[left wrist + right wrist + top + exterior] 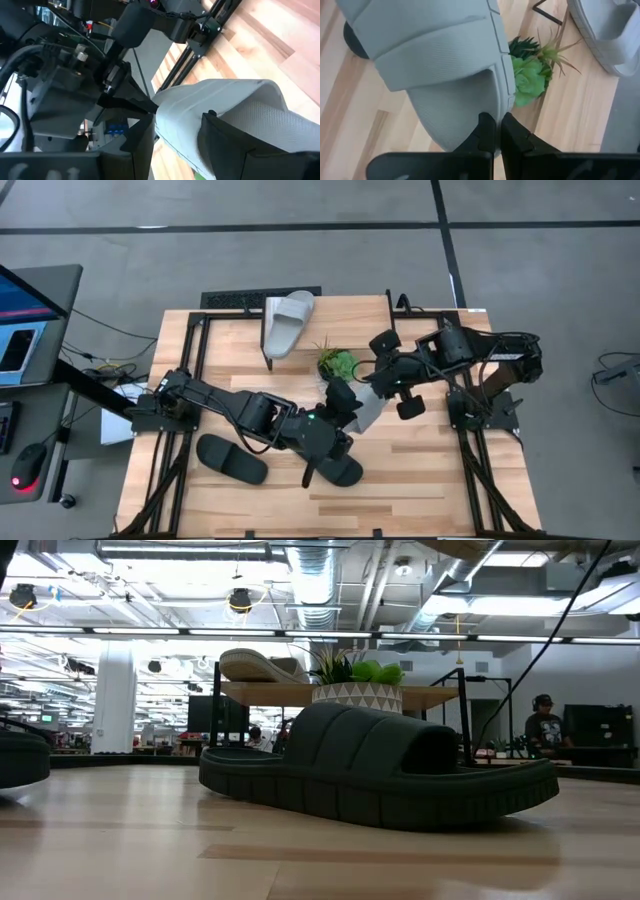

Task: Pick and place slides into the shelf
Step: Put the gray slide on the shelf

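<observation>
table (440,470): light wood planks | room: grey floor (open hall) | left tool (352,408): part open around grey slide (368,410) | right tool (497,131): pressed together

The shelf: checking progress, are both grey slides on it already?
No. Only one grey slide lies on the shelf; the other grey slide is held by the right hand.
</observation>
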